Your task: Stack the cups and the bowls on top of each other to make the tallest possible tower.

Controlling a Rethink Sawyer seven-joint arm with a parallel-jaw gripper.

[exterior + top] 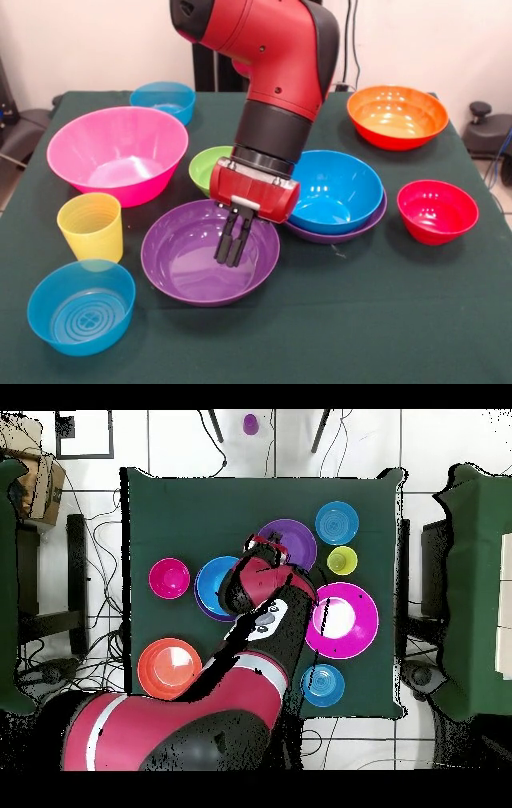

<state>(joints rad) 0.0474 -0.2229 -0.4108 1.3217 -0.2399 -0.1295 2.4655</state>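
Take the wide purple bowl as your reference. Your gripper hangs inside its opening, fingers pressed together with nothing between them; the front view alone shows this, since from overhead the fingers are only a dark shape. In the front view the ribbed yellow cup stands just left of that purple bowl, upright, and a translucent blue bowl sits nearer the camera and further left. The large pink bowl sits behind the cup. A green bowl shows just behind the purple bowl, half hidden by the gripper housing; overhead you don't see it at all. To the right of the purple bowl, a blue bowl sits nested in a second purple bowl, only its rim showing. The red bowl is further right, the orange bowl behind that, well apart. A second translucent blue bowl sits at the far-left corner. Overhead only: a small purple thing lies on the floor off the table; you can't tell what it is.
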